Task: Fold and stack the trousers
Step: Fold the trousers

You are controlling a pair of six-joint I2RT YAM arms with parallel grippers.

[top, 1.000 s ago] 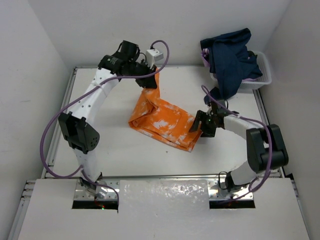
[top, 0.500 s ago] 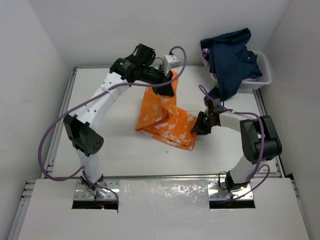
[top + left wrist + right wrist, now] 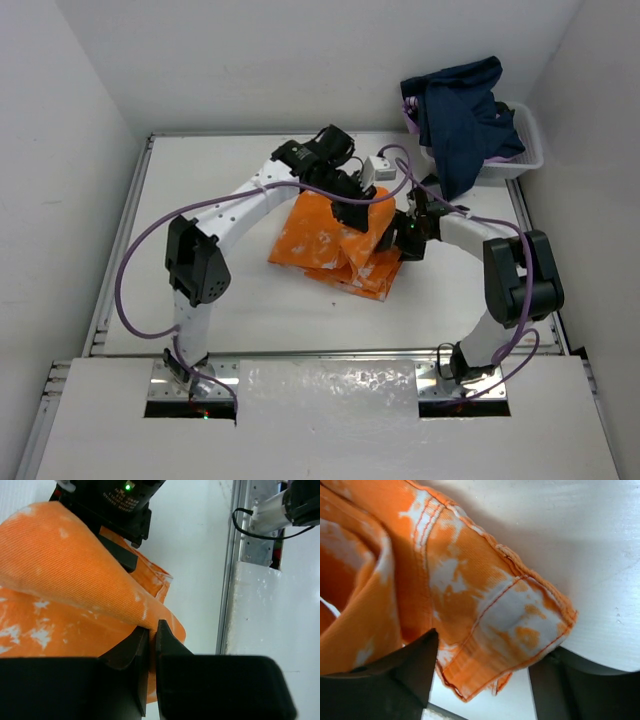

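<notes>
Folding step: L gripper [image 3: 149,630] pinched shut on trousers [image 3: 320,240] edge to drape it over; R gripper [image 3: 485,652] jaws apart astride hem corner, prob. steadying lower layer.

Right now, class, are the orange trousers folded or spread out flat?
Partly folded: the trousers lie in overlapping layers, and the left gripper is pinching a raised fold.

The trousers [image 3: 320,238] are bright orange with irregular white splotches.
</notes>
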